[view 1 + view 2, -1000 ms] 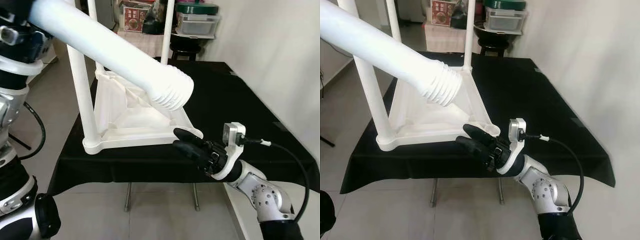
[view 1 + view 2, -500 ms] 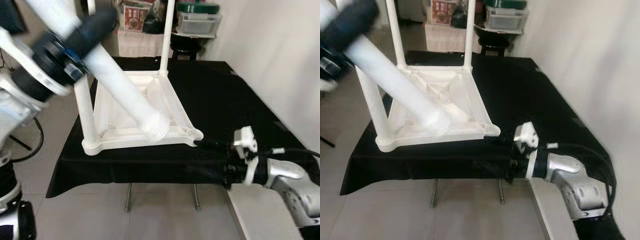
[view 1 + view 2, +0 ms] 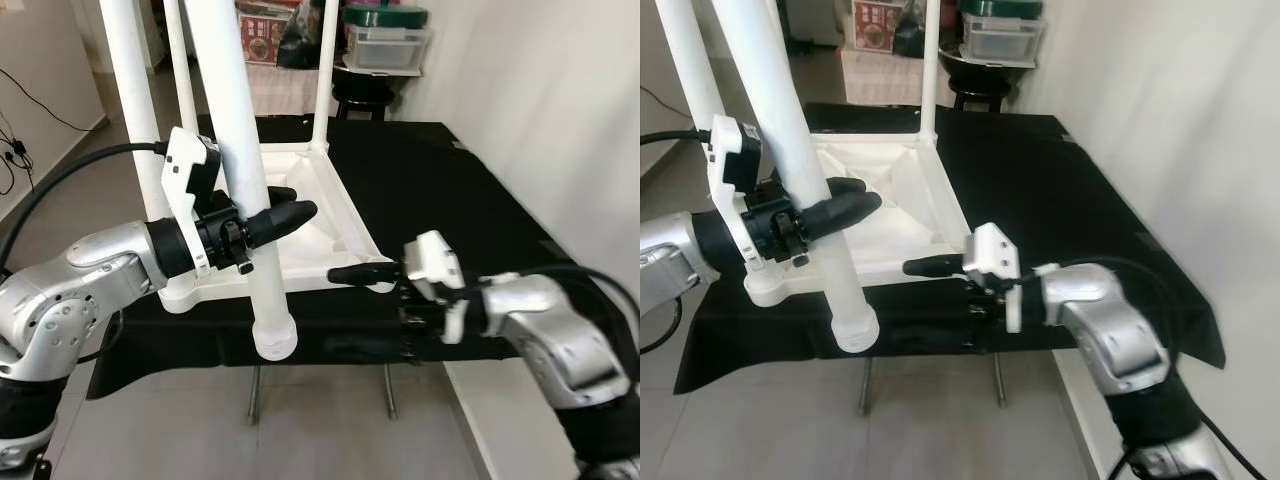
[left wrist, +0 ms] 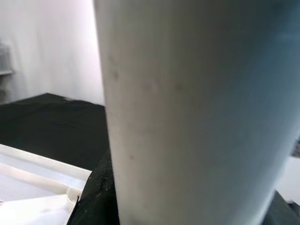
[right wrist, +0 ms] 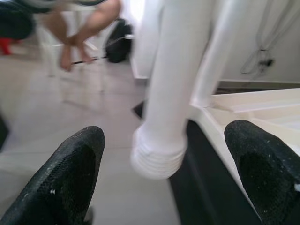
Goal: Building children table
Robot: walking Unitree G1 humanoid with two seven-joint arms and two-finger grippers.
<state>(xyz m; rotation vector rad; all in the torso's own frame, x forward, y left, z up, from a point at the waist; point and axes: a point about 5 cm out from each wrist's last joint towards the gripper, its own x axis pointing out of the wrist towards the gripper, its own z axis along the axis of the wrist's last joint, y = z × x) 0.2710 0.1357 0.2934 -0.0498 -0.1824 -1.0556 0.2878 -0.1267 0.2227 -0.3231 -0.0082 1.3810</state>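
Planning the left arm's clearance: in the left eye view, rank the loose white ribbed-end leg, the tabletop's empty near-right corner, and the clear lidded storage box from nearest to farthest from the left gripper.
1. Loose white ribbed-end leg, clamped in the left gripper.
2. Tabletop's empty near-right corner, to its right.
3. Clear lidded storage box, far behind.

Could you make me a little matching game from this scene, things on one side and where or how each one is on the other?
Things:
1. loose table leg
2. upturned tabletop
3. right gripper
4. black cloth

Places or states:
A. spread over the work table
B. open, by the tabletop's near corner
C. held upright in the left gripper, threaded end down
D. lying upside down with legs standing up from its corners

Pairs: 1-C, 2-D, 3-B, 4-A
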